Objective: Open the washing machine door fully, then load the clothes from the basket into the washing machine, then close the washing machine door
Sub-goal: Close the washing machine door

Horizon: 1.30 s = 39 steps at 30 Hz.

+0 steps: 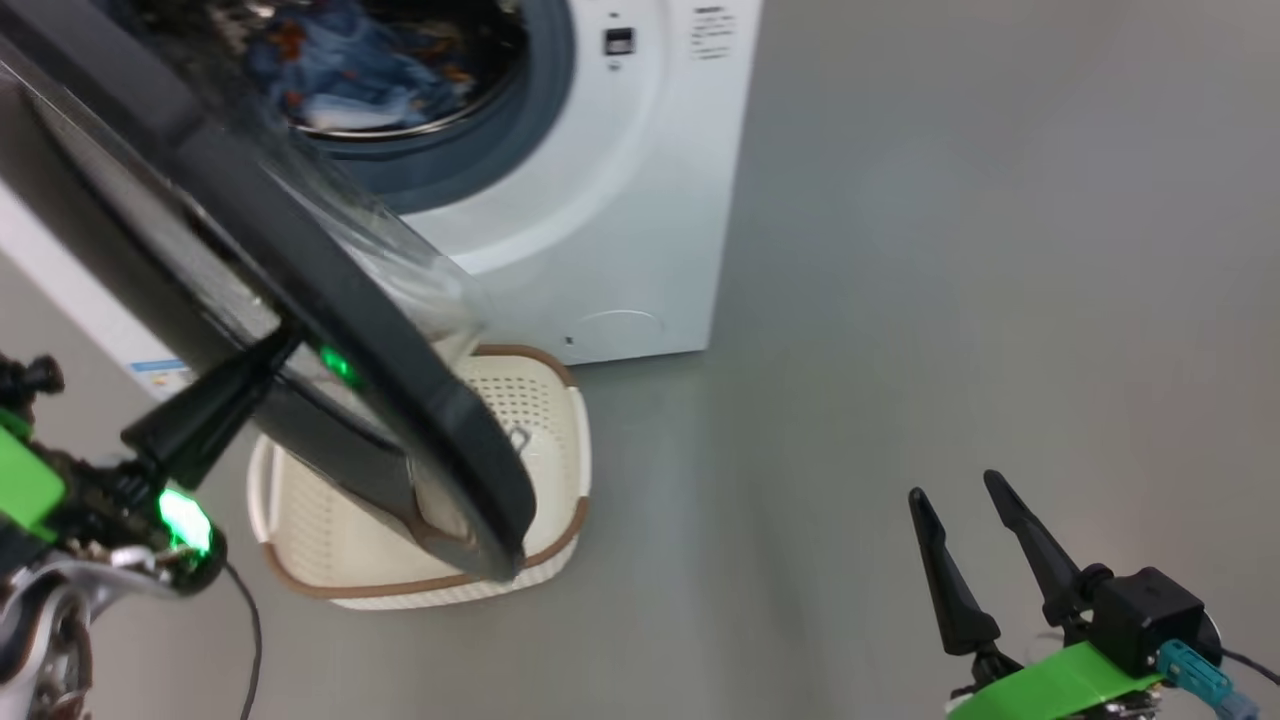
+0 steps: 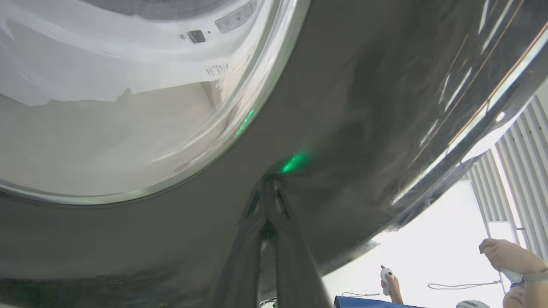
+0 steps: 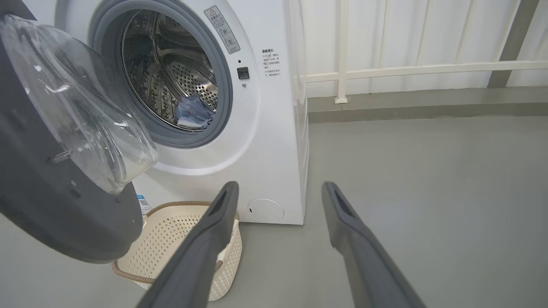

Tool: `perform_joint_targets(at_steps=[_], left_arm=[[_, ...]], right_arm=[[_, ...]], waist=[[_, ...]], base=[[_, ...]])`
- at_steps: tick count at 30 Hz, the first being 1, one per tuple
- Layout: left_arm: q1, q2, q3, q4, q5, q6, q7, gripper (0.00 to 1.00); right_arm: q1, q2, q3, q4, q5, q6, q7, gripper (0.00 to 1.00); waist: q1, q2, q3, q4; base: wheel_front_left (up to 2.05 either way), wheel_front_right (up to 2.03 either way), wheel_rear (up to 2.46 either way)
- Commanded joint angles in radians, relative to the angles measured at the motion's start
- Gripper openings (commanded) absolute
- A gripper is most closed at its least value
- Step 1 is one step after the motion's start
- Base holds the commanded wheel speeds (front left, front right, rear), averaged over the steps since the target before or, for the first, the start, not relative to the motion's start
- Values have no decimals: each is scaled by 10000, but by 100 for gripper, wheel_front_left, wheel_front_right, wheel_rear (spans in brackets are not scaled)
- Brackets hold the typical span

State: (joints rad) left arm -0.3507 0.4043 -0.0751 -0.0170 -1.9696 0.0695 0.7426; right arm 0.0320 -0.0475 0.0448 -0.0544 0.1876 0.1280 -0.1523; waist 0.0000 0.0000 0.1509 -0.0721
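Stage: The clothes [image 1: 350,70] lie inside the drum of the washing machine [image 1: 620,180]. The basket [image 1: 540,410] on the floor just in front of the machine looks empty. I judge you're on the last step, closing the washing machine door [image 1: 300,250].
Door: It stands partway open, swung out from the left of the machine's front as the head view shows it, and it hangs over the basket.
Left gripper [image 2: 267,186]: The fingers are drawn narrow with the tips together and grip nothing. The tips touch the door's glossy black frame on the face turned away from the machine, just outside the glass bowl.
Right gripper [image 3: 278,188]: The jaws are wide and empty. It sits well out from the machine's front, off to its right, aimed at the lower corner.
Risk, slip: Your contact is a bare point on a slick curved surface. Push off-square and the tips may skate toward the rim or onto the glass, leaving the door short of the machine.
Risk, basket: The door's lower edge sweeps above the basket in front of the machine. You can't tell from here whether it clears the rim, so watch for a snag.
Risk, cloth: The clothes sit near the front lip of the machine's drum. A fold over the gasket could stop the latch catching.
Risk, latch: A soft push may leave the door resting against the machine unlatched.
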Motion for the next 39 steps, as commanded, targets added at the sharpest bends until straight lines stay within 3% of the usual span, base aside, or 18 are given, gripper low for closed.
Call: perform_joint_targets(at_steps=[1, 21, 31, 39], left_arm=[[-725, 220, 369, -81, 88, -98, -108, 0], [-2801, -463, 532, 2213, 417, -764, -752, 0], [-2822, -603, 774, 2669, 295, -1186, -729, 0], [-1671, -479, 1260, 2275, 301, -1566, -847, 0]], right_arm=[[-510, -28, 303, -193, 71, 27, -120, 100], [-1188, -28, 879, 594, 472, 27, -692, 100], [-1155, -28, 835, 759, 478, 27, -829, 100], [-1064, -28, 742, 739, 334, 27, -825, 100]], waist=[[0, 0, 310, -558], [0, 0, 847, -2365], [0, 0, 823, -2394], [0, 0, 729, -1998]], base=[[0, 0, 0], [0, 0, 0], [0, 0, 0], [0, 0, 0]])
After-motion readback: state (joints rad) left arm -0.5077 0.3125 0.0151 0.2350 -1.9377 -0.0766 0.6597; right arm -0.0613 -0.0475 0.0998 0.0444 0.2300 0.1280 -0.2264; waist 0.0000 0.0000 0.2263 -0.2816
